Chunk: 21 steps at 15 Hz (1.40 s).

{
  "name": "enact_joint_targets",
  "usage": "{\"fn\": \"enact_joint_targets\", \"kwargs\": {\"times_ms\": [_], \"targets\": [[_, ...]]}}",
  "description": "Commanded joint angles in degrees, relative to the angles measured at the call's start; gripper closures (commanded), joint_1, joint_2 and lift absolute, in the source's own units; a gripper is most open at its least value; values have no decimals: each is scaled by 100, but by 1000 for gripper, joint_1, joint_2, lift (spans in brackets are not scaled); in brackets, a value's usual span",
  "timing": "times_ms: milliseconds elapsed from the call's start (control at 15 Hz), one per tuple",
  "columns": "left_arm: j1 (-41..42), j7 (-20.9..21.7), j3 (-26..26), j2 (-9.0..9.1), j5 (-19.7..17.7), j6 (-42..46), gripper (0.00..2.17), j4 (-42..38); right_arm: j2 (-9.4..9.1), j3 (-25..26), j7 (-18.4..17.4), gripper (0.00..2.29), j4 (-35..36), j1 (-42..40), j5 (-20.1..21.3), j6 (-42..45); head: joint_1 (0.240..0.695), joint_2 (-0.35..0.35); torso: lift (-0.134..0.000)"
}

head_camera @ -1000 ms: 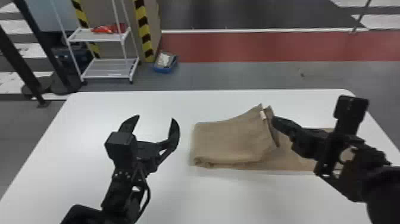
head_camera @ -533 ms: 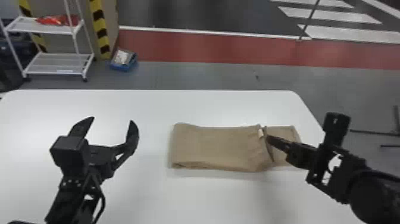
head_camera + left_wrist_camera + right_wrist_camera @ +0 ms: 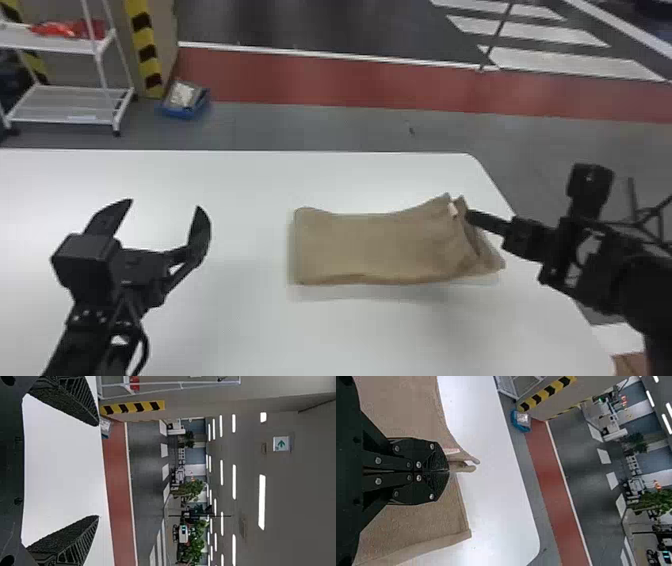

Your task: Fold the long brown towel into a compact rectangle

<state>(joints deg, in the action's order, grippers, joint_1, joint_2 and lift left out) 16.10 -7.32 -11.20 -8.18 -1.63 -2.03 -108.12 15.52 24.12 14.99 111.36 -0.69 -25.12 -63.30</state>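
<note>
Head view: a fold seems in hand — right gripper (image 3: 468, 216) pinching the brown towel (image 3: 375, 247) near the right edge of the bench (image 3: 240, 180), left gripper (image 3: 165, 204) spread — and next likely needs that pinched part squared and laid flat.

The towel (image 3: 380, 245) is cloth, dull and a bit rough, with no shine. Its little tag (image 3: 453, 209) looks like smooth, thin cloth. The table (image 3: 225, 325) has a hard, smooth, flat top with a soft shine. The left gripper (image 3: 165, 204) looks hard and dull, and its fingers (image 3: 71, 395) have rough, bumpy insides. The right gripper (image 3: 468, 215) is dull and hard too, with little screws (image 3: 418, 464) of shiny metal. The rack (image 3: 65, 46) looks like smooth painted metal. The box (image 3: 185, 115) looks like plastic. The floor (image 3: 310, 125) is hard, smooth and mostly dull.
</note>
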Motion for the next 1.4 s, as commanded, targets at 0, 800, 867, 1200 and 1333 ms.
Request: {"fn": "enact_joint_targets", "kwargs": {"times_ms": [0, 800, 867, 1200, 1333], "targets": [[-28, 20, -76, -8, 31, -21, 39, 10, 4, -267, 118, 1305, -475, 34, 570, 287, 695, -227, -117], [-116, 20, -84, -35, 110, -39, 39, 186, 294, -100, 364, 1305, -1284, 527, 693, 656, 695, -286, -117], [-125, 29, -102, -35, 119, -39, 39, 186, 285, -109, 364, 1305, -1380, 527, 710, 762, 695, -286, -117], [-204, 20, -93, -43, 128, -92, 39, 212, 206, 243, 408, 1305, -765, 535, 367, 358, 695, -279, -117], [-177, 29, -67, -52, 119, -92, 39, 212, 250, 629, 408, 1305, -677, 685, 157, -64, 695, -280, -117]]}}
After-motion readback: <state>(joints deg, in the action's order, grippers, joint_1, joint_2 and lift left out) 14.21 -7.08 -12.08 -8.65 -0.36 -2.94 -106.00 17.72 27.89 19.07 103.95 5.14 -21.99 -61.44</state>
